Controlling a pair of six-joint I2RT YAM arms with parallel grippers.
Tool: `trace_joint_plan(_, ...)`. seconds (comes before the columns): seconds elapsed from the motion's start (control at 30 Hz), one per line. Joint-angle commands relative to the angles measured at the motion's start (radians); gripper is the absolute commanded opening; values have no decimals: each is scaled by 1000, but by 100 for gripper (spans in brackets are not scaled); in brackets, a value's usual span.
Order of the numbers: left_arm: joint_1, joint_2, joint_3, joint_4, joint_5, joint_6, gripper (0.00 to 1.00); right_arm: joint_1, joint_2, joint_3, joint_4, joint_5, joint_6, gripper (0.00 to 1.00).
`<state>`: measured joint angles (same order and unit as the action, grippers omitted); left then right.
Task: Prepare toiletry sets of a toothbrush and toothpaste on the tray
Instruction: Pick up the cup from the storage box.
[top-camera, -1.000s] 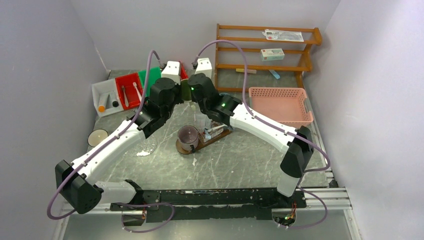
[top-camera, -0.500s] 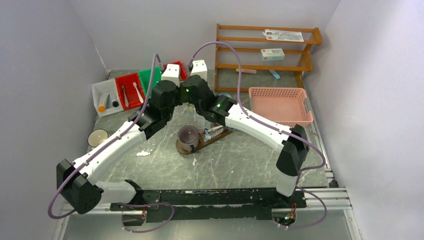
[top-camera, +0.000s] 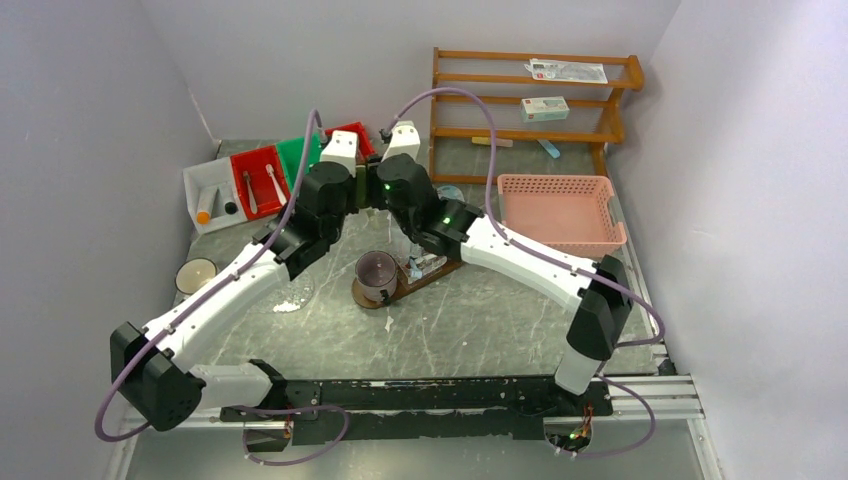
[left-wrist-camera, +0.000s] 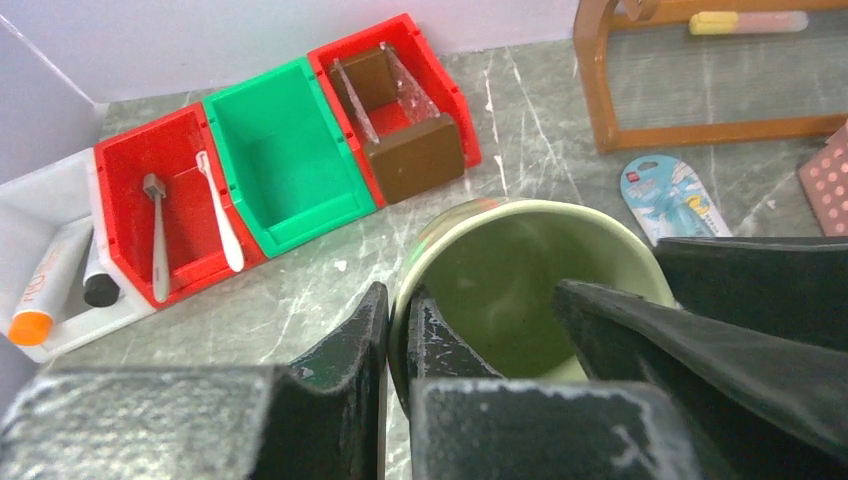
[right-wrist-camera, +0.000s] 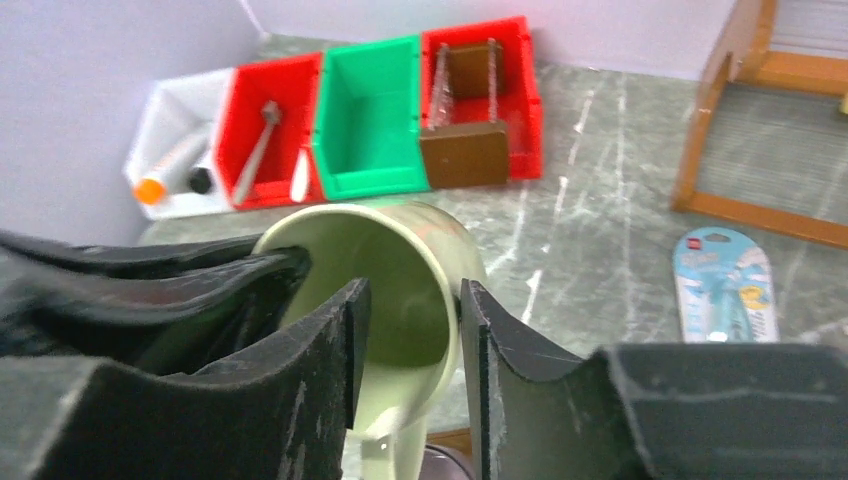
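The left gripper (left-wrist-camera: 400, 312) was pinched tight on the rim of the pale green round cup (left-wrist-camera: 520, 290), the right gripper (right-wrist-camera: 410, 312) stood apart around its other side, up near the long dark brown wooden tray (top-camera: 447, 269).

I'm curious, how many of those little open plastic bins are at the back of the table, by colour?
Red bins: 2
Green bin: 1
White bin: 1
Total: 4

Your pale green mug (left-wrist-camera: 520, 275) hangs tilted and empty in mid-air; a purplish mug (top-camera: 377, 270) stands on the dark oval tray (top-camera: 452, 267).
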<state>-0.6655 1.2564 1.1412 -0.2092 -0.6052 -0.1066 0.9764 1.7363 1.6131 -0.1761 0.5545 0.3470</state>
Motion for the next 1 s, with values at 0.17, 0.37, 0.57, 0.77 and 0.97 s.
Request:
trace_joint_plan(0.17, 157, -85, 3, -64, 147, 88, 5, 28, -132, -106, 209, -84, 39, 54)
trace_joint_plan(0.37, 282, -101, 47, -178, 275, 245, 5, 26, -254, -247, 278, -84, -6, 65)
trace_joint_plan(0.57, 377, -97, 51, -248, 391, 372, 5, 25, -425, -470, 371, -69, -43, 78)
trace_joint_plan(0.77, 439, -84, 13, -293, 508, 467, 5, 25, -639, -701, 440, -37, -84, 89)
trace_joint_plan(0.97, 473, -99, -77, -308, 571, 576, 5, 25, -813, -862, 441, -34, -76, 90)
